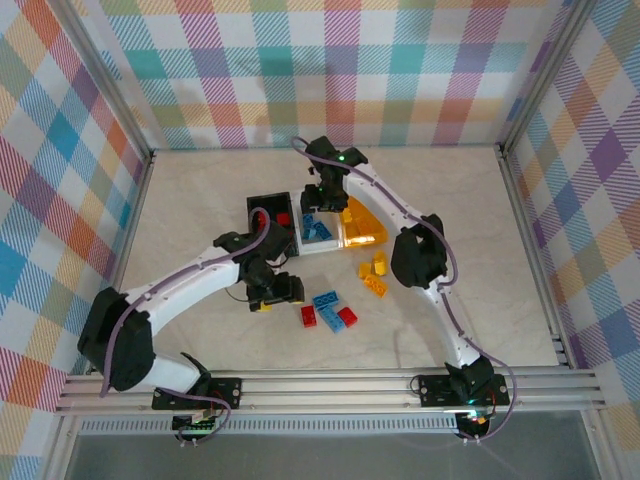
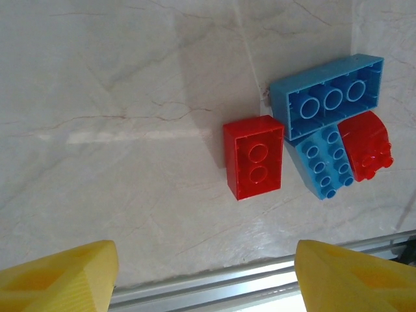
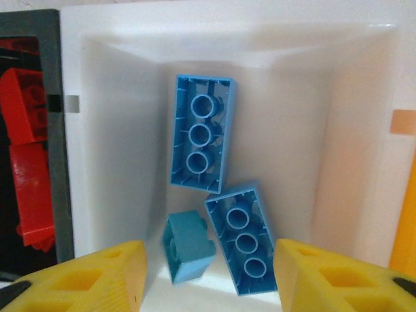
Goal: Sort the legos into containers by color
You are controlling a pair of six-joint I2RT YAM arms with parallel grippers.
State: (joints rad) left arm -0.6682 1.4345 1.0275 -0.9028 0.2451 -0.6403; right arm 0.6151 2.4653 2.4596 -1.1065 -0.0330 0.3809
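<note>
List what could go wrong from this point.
1. The red brick lies right beside the blue bricks; the open left jaws may drag one along.
2. The black bin adjoins the white bin, where the right jaws hang open; the arms could clash at drop-off.

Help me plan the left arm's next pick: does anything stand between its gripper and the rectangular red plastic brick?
Nothing visible does. In the left wrist view, just table lies between the open left gripper and the rectangular red plastic brick. A long blue brick and a smaller blue brick crowd one side of it.
</note>
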